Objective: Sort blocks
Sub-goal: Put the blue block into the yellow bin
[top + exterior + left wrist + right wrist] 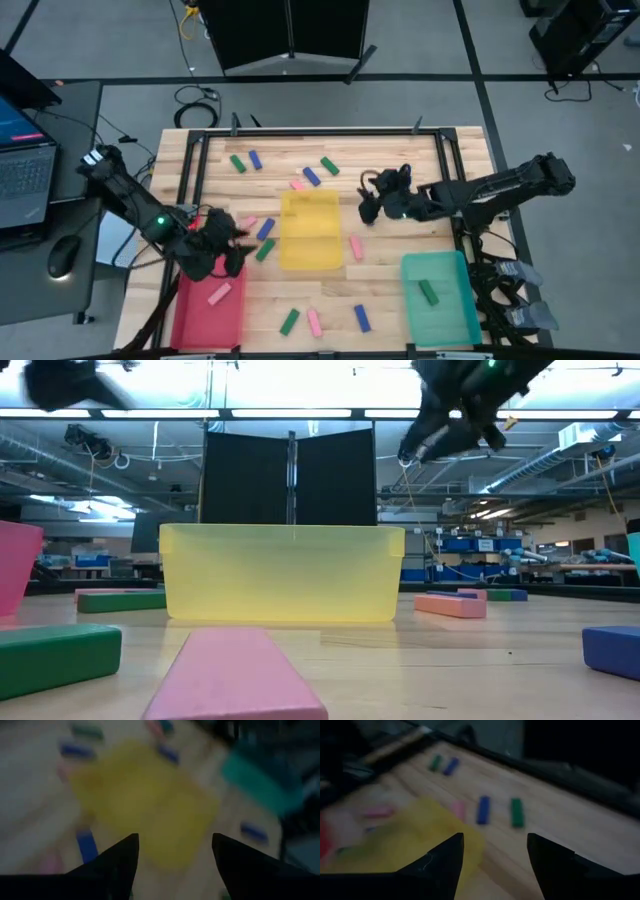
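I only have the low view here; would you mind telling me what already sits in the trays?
Observer: The red tray holds one pink block.
Operator: And the teal one?
Observer: The teal tray holds one green block.
Operator: Is the yellow tray filled?
Observer: From above, the yellow tray shows no block inside.
Operator: Are the claws carrying anything?
Observer: Both the left claw and right claw are open, nothing between their fingers.

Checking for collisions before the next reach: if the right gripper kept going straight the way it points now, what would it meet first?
Probably the blue block lying beside the green block, just past the yellow tray corner. The right gripper stands open and empty; depth is unclear.
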Robot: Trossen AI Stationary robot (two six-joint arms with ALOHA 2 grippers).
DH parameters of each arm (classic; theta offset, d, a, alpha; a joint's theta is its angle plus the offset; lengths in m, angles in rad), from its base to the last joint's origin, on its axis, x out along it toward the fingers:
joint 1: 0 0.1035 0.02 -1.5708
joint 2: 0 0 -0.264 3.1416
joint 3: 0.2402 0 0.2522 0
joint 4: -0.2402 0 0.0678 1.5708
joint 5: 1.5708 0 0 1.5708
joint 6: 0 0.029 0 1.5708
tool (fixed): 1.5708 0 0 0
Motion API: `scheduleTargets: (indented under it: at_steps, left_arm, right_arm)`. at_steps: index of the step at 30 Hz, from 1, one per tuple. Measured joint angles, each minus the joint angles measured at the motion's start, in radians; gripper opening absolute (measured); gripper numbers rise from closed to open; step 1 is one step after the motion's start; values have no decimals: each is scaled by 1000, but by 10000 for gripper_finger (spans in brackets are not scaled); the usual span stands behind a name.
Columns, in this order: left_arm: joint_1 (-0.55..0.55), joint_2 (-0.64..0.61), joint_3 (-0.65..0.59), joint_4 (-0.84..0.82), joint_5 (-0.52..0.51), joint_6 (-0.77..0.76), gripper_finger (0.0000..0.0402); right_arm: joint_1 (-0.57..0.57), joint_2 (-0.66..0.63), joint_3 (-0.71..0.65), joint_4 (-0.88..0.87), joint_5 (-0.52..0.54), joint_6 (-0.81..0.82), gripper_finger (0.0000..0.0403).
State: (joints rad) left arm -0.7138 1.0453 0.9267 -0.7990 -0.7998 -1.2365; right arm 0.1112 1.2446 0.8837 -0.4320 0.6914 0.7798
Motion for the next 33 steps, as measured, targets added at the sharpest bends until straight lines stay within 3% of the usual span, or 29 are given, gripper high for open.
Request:
scheduleTargets:
  at_steps: [4, 9, 15, 26, 33]
  left_arm:
    - [81, 1, 31, 52, -123, 116, 259]
    - [176, 2, 34, 131, -138, 242, 259]
    - [203, -18, 34, 203, -189, 354, 259]
    - [181, -165, 34, 232, -336, 515, 259]
    - [151, -211, 34, 228, -389, 553, 259]
  right_arm:
    - [-105, 25, 0, -183, -138, 133, 231]
    - [-155, 78, 0, -228, -296, 144, 236]
    - [-111, 190, 0, -222, -319, 166, 258]
    - [-73, 379, 0, -163, -348, 252, 323]
    - [-73, 464, 0, -155, -353, 326, 308]
